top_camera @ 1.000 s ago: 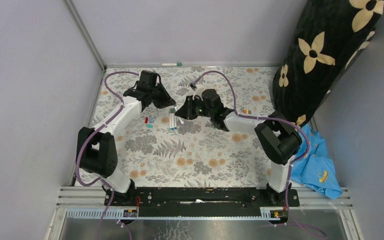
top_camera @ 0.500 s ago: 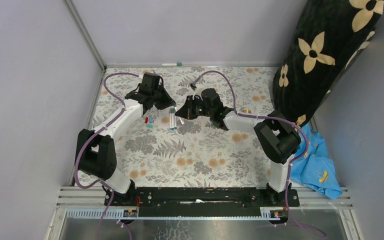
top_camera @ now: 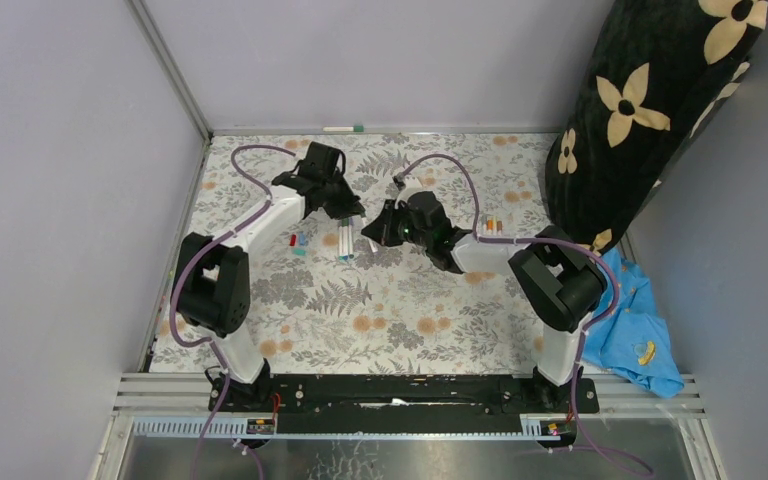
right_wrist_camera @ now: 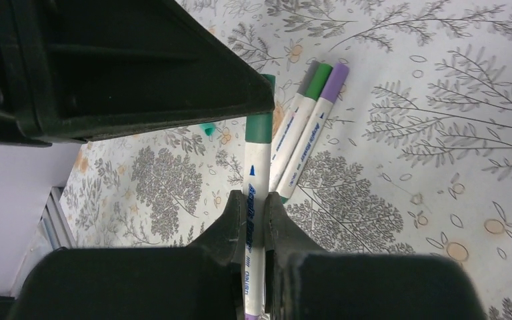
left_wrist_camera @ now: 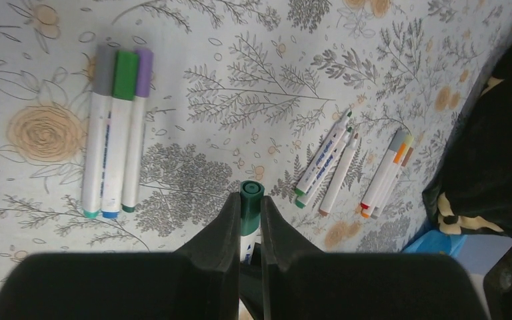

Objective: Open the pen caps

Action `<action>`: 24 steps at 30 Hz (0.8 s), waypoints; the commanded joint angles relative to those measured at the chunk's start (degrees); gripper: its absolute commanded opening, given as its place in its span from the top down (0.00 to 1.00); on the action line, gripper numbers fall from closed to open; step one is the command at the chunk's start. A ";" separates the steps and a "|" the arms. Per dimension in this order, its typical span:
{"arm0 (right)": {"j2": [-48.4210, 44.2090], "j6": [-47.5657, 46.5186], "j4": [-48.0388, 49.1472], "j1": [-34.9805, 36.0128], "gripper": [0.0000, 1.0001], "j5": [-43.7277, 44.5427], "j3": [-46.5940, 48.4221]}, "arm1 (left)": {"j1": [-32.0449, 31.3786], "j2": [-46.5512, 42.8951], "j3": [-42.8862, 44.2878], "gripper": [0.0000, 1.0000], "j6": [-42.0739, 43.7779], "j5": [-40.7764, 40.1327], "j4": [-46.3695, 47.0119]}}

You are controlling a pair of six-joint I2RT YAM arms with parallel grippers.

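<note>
Both arms meet over the middle of the table (top_camera: 390, 310), one pen held between them. Left claw (left_wrist_camera: 249, 217) clenched on the dark green cap (left_wrist_camera: 251, 195), fingers pressed to either side of it, cap end poking out just past the fingertips. Right claw (right_wrist_camera: 248, 215) clenched on the white barrel (right_wrist_camera: 256, 175) of the same pen, lower down, blue print on the barrel showing. Cap seated on the barrel, no gap visible between them in the right wrist view; its far end shows just past the left claw's fingertips there. Pen is lifted off the table. Directly below, lying flat and touching side by side, three capped pens (left_wrist_camera: 113, 133) with grey, green and purple caps. Two more pen clusters (left_wrist_camera: 327, 163) lie farther off toward a black bag (top_camera: 660, 110). Small loose caps (top_camera: 298, 243), red and teal, lie on the table beside the left arm.
</note>
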 commanded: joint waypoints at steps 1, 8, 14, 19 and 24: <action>-5.15 1.36 0.76 3.76 1.00 -3.31 -5.23 | 2.16 2.82 7.56 1.00 -1.55 -5.92 7.46; -6.29 1.98 2.10 4.93 1.00 -2.97 -8.58 | 3.21 3.62 7.66 1.00 -2.89 -7.14 8.23; -7.35 3.21 4.20 6.26 1.00 -2.23 -12.26 | 3.90 4.05 7.87 1.00 -4.09 -7.34 8.81; -8.04 4.77 6.69 7.15 1.00 -1.62 -14.81 | 3.92 4.71 9.22 1.00 -3.96 -7.30 8.95; -9.72 3.45 5.33 7.30 1.00 0.44 -14.68 | 4.48 3.01 7.19 1.00 -2.19 -5.81 10.03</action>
